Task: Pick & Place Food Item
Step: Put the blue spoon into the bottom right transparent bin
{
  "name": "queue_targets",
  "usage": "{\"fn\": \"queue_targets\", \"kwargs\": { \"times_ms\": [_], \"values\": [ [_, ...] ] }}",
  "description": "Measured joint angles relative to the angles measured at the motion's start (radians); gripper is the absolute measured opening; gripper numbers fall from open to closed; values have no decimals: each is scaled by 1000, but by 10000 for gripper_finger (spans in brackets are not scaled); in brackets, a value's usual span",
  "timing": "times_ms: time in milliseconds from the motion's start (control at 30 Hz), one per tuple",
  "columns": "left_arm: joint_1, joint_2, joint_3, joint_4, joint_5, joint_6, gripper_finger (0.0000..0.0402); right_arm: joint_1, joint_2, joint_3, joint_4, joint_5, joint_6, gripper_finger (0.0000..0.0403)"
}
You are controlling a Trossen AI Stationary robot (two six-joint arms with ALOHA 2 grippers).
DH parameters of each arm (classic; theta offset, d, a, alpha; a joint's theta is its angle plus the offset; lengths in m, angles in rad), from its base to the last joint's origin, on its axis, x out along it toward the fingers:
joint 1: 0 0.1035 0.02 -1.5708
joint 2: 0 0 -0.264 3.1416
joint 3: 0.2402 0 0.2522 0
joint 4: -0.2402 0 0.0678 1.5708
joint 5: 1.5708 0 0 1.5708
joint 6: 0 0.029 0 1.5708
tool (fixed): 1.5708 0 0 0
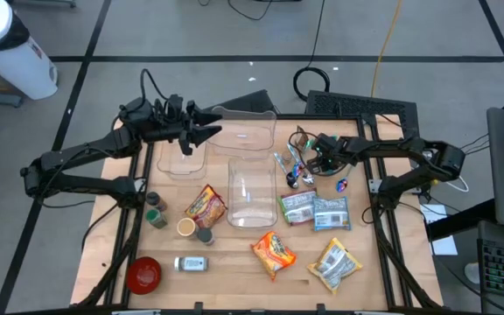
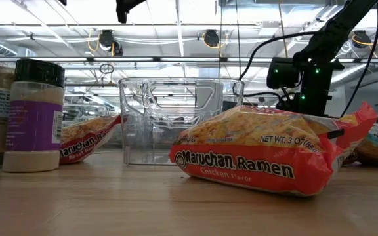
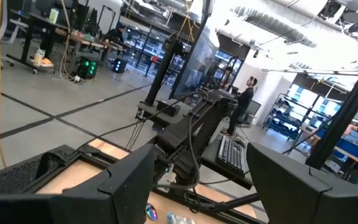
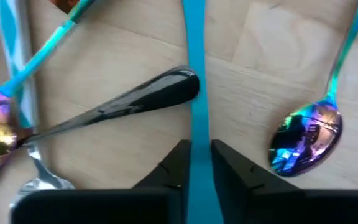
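Right jaws: my right gripper (image 4: pixel 196 163) is down among the cutlery at the far right of the worktop (image 1: pixel 226 267), jaws nearly together on a teal utensil handle (image 4: pixel 194 87), not on food.
Left jaws: my left gripper (image 1: pixel 206 134) hangs apart and empty over the far-left clear tub (image 1: pixel 182 156).
Food: ramen packs lie untouched, one near centre (image 1: pixel 274 251), one left of the middle clear bin (image 1: pixel 204 206).
Progress: I judge nothing placed yet; the clear bin (image 1: pixel 252 190) looks empty.
Edges: spoons (image 4: pixel 306 134) crowd the right gripper.
Open room: bare wood near the front edge; jars (image 1: pixel 155 210) cluster at near left.
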Motion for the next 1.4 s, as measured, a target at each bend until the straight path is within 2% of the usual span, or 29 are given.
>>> {"fn": "queue_targets", "kwargs": {
  "times_ms": [133,467,833,1167,1400],
  "values": [
    [0,0,0,-29,0,-2,264,0,-19,-1,6,-28,-8,14],
    [0,0,0,-35,2,6,264,1,-131,-5,-45,-38,-7,14],
    [0,0,0,-88,2,12,264,23,-334,-4,-41,-48,49,13],
    [0,0,0,-91,1,39,264,27,-425,-3,-118,36,54,12],
    [0,0,0,-88,-1,39,264,78,-433,-3,48,2,-39,12]
  ]
}}
